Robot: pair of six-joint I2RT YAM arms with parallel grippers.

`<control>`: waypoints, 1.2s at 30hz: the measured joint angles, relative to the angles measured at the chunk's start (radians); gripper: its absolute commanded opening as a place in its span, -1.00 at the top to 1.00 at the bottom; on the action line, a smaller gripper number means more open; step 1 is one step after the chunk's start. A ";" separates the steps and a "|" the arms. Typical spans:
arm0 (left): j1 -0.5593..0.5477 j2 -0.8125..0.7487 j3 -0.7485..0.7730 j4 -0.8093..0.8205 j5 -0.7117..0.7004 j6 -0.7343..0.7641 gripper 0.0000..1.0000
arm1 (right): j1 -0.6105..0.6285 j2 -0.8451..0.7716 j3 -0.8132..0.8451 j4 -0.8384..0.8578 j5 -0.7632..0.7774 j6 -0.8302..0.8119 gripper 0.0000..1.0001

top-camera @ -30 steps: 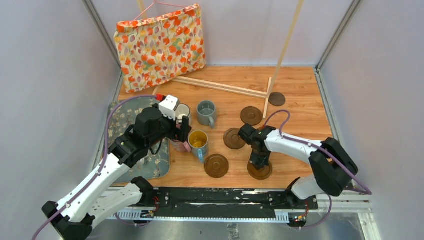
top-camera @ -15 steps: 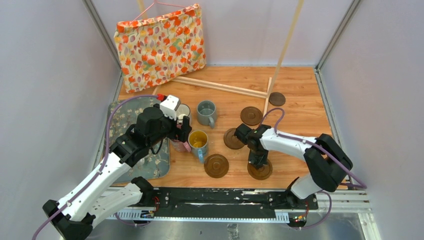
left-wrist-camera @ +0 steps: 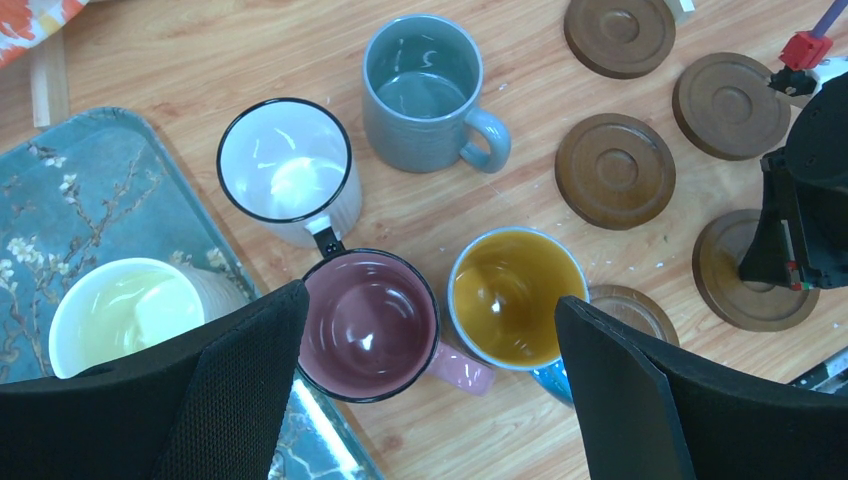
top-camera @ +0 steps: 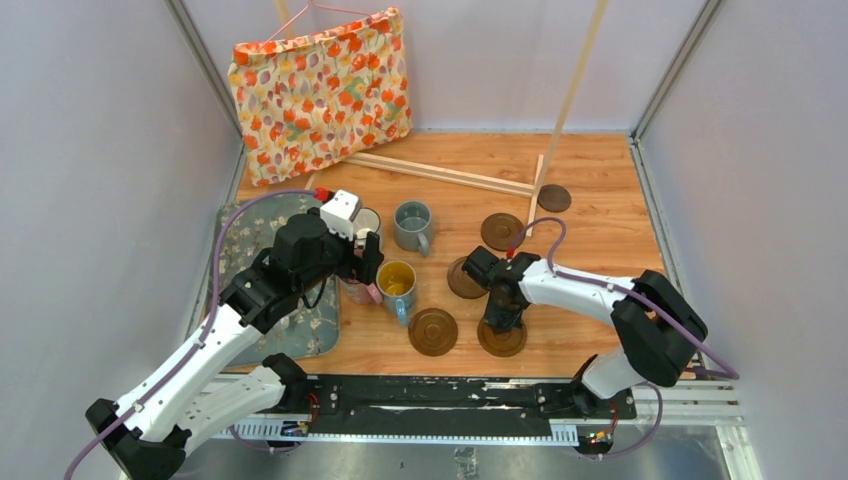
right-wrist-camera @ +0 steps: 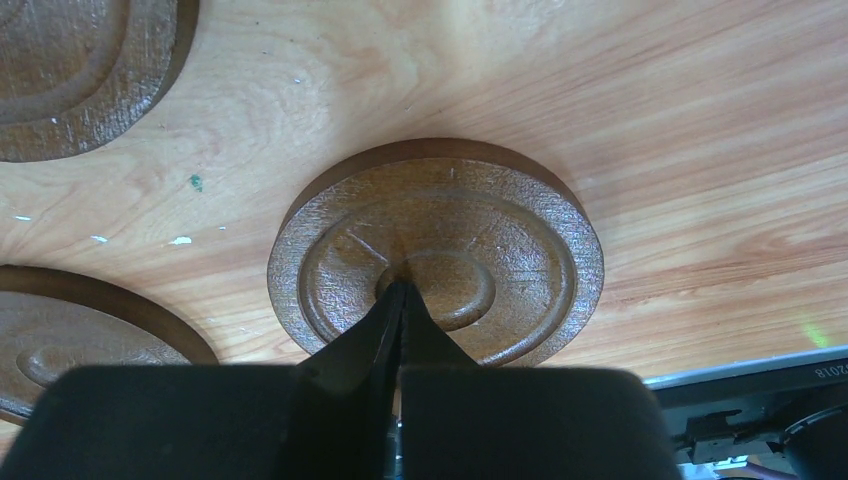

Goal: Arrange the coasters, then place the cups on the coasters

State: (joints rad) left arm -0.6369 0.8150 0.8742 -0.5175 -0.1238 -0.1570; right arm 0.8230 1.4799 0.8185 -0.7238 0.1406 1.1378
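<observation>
My right gripper (right-wrist-camera: 400,288) is shut, its joined tips pressing down on the centre of a dark-brown coaster (right-wrist-camera: 500,240) near the table's front edge (top-camera: 500,340). Another coaster (top-camera: 433,331) lies just left of it, with three more (top-camera: 466,277) (top-camera: 502,231) (top-camera: 553,198) behind. My left gripper (left-wrist-camera: 430,300) hangs open above the pink cup (left-wrist-camera: 368,322) and the blue cup with a yellow inside (left-wrist-camera: 515,295), holding nothing. Behind them stand the white dark-rimmed cup (left-wrist-camera: 285,160) and the grey-blue cup (left-wrist-camera: 425,85). A cream cup (left-wrist-camera: 125,312) sits on the mat.
The grey floral mat (top-camera: 245,240) lies at the left edge under my left arm. A floral fabric bag (top-camera: 320,90) leans on the back wall. Thin wooden slats (top-camera: 440,172) lie and stand behind the coasters. The arm rail (top-camera: 430,395) runs along the front.
My right gripper has moved left, and the coaster under its tips has slid left toward the neighbouring front coaster. The left arm and the cups have not moved.
</observation>
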 measured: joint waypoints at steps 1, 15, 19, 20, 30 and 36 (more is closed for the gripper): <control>0.000 0.000 0.000 0.000 0.000 0.000 -1.00 | 0.000 0.000 0.000 0.001 0.000 0.002 0.99; 0.000 0.000 0.000 0.000 0.000 0.000 -1.00 | -0.045 -0.106 -0.087 0.038 0.018 0.026 0.99; 0.000 0.000 0.000 0.000 0.000 0.000 -1.00 | -0.045 -0.105 -0.087 0.039 0.018 0.024 0.99; 0.000 0.000 0.000 0.000 0.000 0.000 -1.00 | -0.045 -0.105 -0.087 0.039 0.018 0.022 0.99; 0.000 0.000 0.000 0.000 0.000 0.000 -1.00 | -0.045 -0.132 0.022 0.016 0.021 -0.046 0.99; 0.000 0.000 0.000 0.000 0.000 0.000 -1.00 | -0.085 -0.212 0.078 0.009 0.047 -0.101 0.72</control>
State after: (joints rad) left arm -0.6369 0.8154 0.8742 -0.5175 -0.1234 -0.1570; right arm 0.7383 1.2682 0.8967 -0.7151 0.1871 1.0370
